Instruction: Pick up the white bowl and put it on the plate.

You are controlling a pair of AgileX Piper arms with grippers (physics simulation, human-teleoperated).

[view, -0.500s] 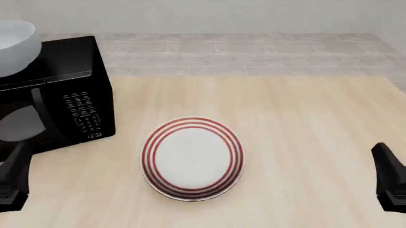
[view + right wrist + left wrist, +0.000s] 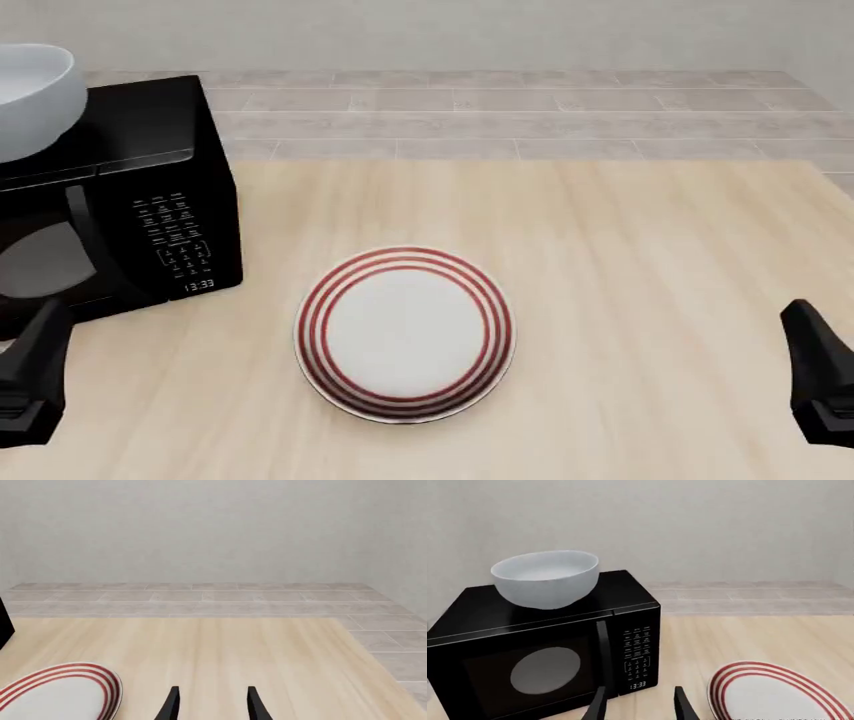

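Both the left end effector [image 2: 30, 375] and the right end effector [image 2: 817, 365] are matte black, each with two thin, flat, pointed fingers [image 2: 598, 706], with no markings, cables or screws that can be seen.
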